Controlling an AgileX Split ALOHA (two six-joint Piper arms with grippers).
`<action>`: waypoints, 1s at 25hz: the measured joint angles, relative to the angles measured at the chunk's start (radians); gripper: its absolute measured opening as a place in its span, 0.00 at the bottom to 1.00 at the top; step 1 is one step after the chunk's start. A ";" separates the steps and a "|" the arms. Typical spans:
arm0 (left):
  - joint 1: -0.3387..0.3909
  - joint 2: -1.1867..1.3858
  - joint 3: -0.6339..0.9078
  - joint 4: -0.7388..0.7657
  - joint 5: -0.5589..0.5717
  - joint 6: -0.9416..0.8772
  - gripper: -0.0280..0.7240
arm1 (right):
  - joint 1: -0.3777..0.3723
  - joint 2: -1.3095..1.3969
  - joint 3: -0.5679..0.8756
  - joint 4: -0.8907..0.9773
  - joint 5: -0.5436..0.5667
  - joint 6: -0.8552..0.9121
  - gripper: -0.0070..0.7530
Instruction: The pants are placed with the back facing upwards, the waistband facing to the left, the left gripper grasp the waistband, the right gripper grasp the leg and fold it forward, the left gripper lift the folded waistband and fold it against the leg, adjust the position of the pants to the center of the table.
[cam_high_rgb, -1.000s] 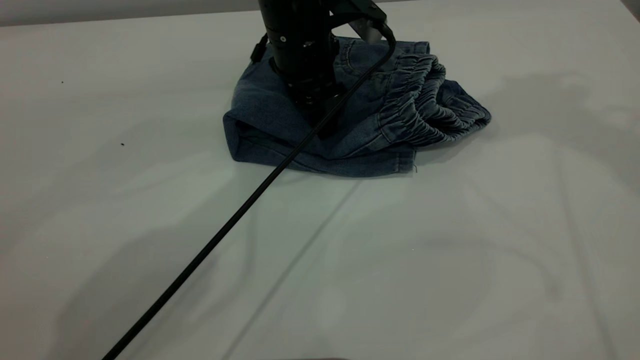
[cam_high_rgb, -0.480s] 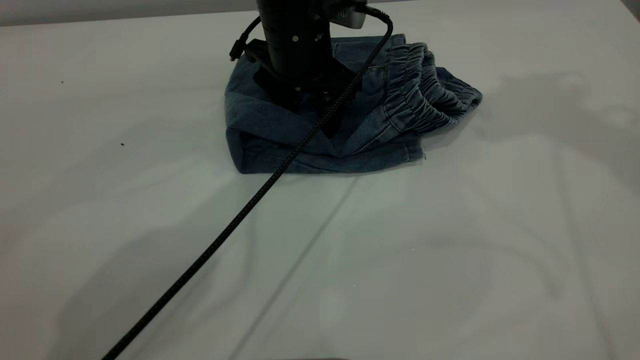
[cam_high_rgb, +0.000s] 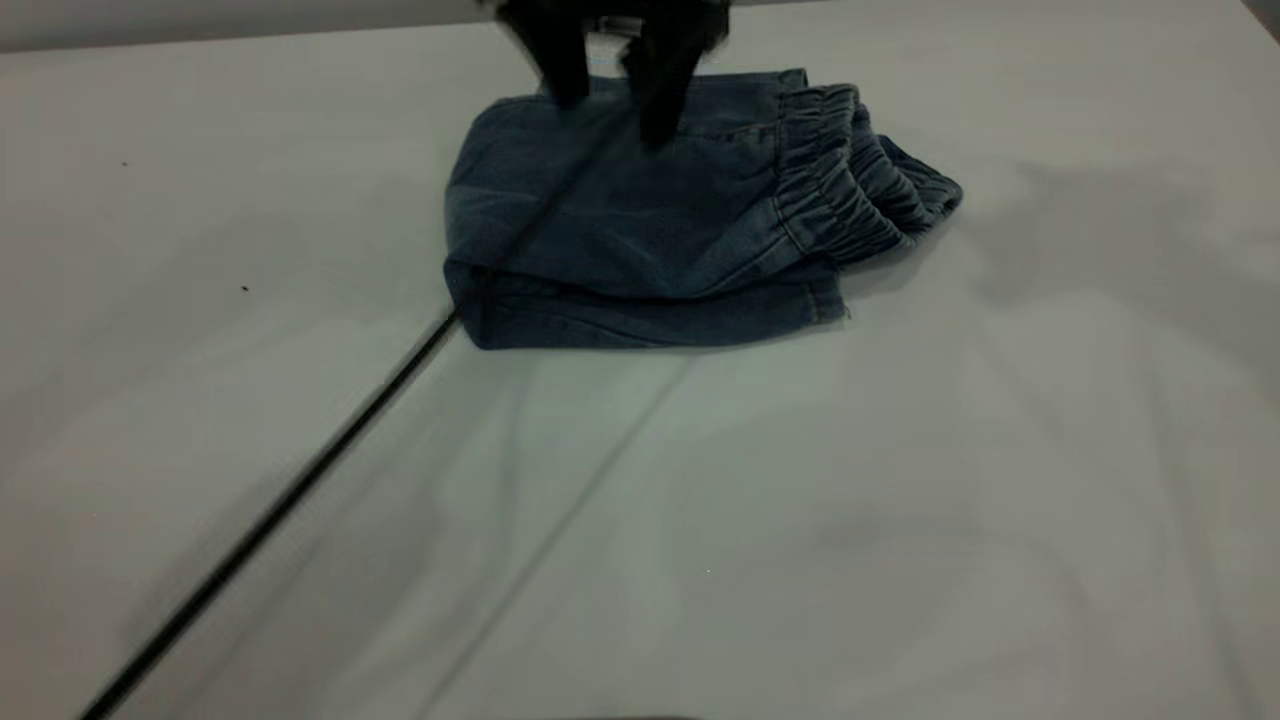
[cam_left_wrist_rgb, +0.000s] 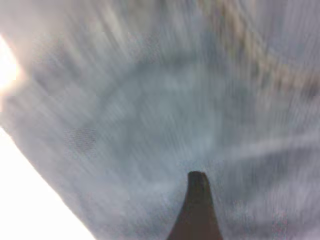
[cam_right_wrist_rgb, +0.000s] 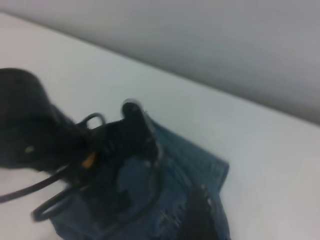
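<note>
**Folded denim shorts on the table, left gripper released above them**

The pants (cam_high_rgb: 650, 220) lie folded into a compact bundle on the far middle of the table (cam_high_rgb: 900, 500), toward the back edge in the exterior view. The waistband (cam_high_rgb: 850, 190), gathered and puckered, sits at the bundle's right end, its ruffled layers stacked and fanning outward. A stitched hem runs across the right end of the bundle's near, lower layer, lying flat on the table.

The left gripper (cam_high_rgb: 610, 100) hangs just above the far part of the pants, its two dark fingers (cam_high_rgb: 663, 95) spread apart and holding nothing; whether the tips touch the cloth cannot be told. Its black cable (cam_high_rgb: 300, 490) runs from the gripper across the denim and diagonally over the table toward the near left corner. In the left wrist view one finger (cam_left_wrist_rgb: 197, 210) shows against blurred denim.

The right gripper (cam_right_wrist_rgb: 200, 220) is only a dark shape low in its own wrist view, looking across at the pants and the left arm; its state cannot be told
</note>
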 joint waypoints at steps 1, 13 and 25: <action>0.000 0.000 -0.042 0.009 0.000 0.000 0.77 | 0.000 -0.030 0.000 0.002 0.011 0.002 0.64; 0.000 -0.225 -0.097 0.032 0.000 -0.007 0.77 | 0.000 -0.383 0.000 0.006 0.219 0.118 0.64; 0.000 -0.898 0.364 0.023 0.000 -0.013 0.77 | 0.000 -0.698 0.036 0.014 0.461 0.276 0.64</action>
